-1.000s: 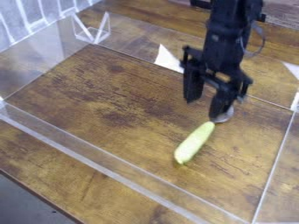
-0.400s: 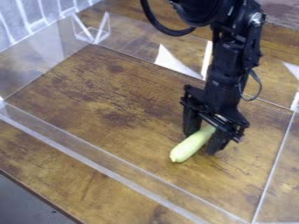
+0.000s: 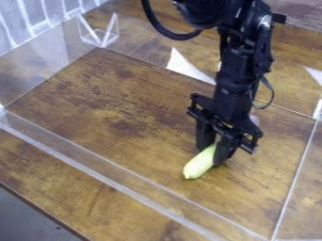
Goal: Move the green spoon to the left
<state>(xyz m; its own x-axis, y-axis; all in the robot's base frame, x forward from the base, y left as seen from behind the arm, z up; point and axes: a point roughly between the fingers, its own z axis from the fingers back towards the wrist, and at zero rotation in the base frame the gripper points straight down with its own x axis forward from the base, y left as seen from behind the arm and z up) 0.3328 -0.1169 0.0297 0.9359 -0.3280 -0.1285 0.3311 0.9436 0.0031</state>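
Down from above the spoon's bowl, my gripper (image 3: 221,146) now clamps the green spoon (image 3: 201,164) near its upper end — low on the wooden table (image 3: 101,94), ready to carry it left.

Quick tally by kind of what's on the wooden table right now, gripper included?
Green spoon, yellow-green handle showing under the gripper: 1
Gripper, black, down on the spoon: 1
Clear plastic walls bordering the wooden table: 1 set
White paper-like piece behind the arm: 1
Total: 4
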